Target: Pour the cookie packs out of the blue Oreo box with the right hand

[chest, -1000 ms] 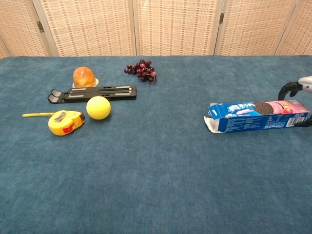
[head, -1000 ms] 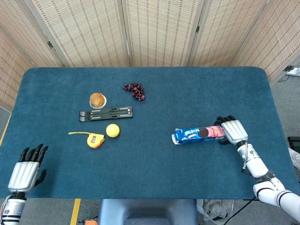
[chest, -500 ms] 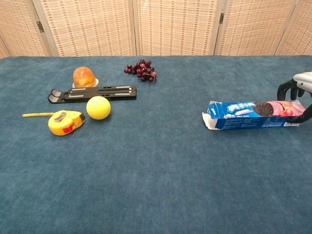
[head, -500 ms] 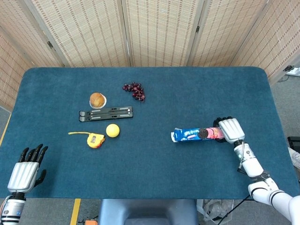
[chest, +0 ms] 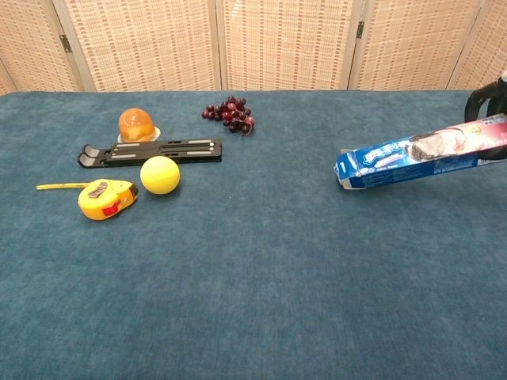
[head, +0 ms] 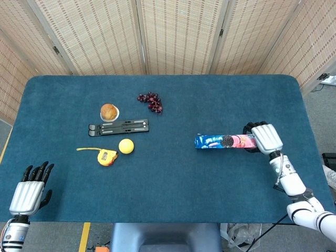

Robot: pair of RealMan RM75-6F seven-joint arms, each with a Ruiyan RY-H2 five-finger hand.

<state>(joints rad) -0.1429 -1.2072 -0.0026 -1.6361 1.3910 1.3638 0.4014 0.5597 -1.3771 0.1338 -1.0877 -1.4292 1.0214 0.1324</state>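
The blue Oreo box [head: 224, 141] [chest: 420, 153] is lifted off the table at its right end and tilts down to the left, its open end low near the cloth. My right hand [head: 262, 137] [chest: 489, 96] grips the box's right end; in the chest view only dark fingers show at the frame's edge. No cookie packs are visible outside the box. My left hand [head: 29, 189] hovers over the table's front left corner with fingers apart, holding nothing.
On the left of the blue table [head: 173, 184] lie a yellow ball [head: 126, 146], a yellow tape measure [head: 106, 157], a black bar-shaped stand [head: 118, 127], a muffin [head: 108, 112] and a bunch of dark grapes [head: 151, 101].
The right hand has raised the box's right end, so the box went from lying flat to tilting down leftward, and it shifted slightly toward the far side.
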